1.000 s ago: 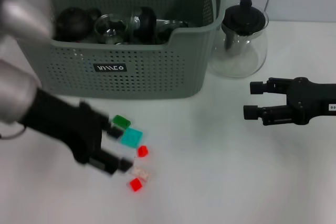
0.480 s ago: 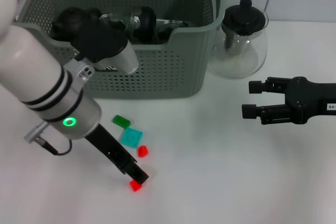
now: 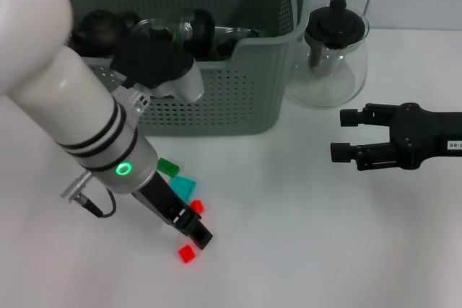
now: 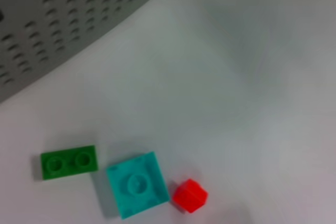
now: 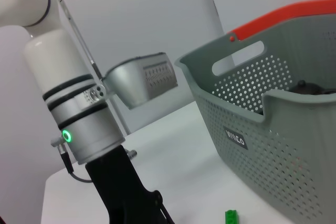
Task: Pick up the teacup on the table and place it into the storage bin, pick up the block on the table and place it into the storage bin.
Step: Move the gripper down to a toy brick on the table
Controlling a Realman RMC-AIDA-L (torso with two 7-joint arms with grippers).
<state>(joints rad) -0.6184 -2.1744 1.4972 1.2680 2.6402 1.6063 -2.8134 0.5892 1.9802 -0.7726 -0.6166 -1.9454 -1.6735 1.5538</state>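
Crowding the left gripper (image 3: 196, 234): red block (image 3: 187, 254), teal block (image 3: 182, 188), storage bin (image 3: 216, 99)

Count: 1 storage bin (image 3: 216, 99), 1 glass teapot (image 3: 328, 63) beside it. Blocks on the table (image 3: 303, 236): 1 green block (image 3: 169, 168), 1 teal block (image 3: 184, 187), 2 red blocks (image 3: 187, 253) (image 3: 196, 207). 2 claws: left claw (image 3: 196, 234), right claw (image 3: 345, 135).

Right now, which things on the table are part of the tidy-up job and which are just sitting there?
Part of the job:
- storage bin, teaware already inside
- green block
- teal block
- two red blocks
- left gripper, low over the blocks

Just sitting there:
- glass teapot beside the bin
- right gripper, open, idle
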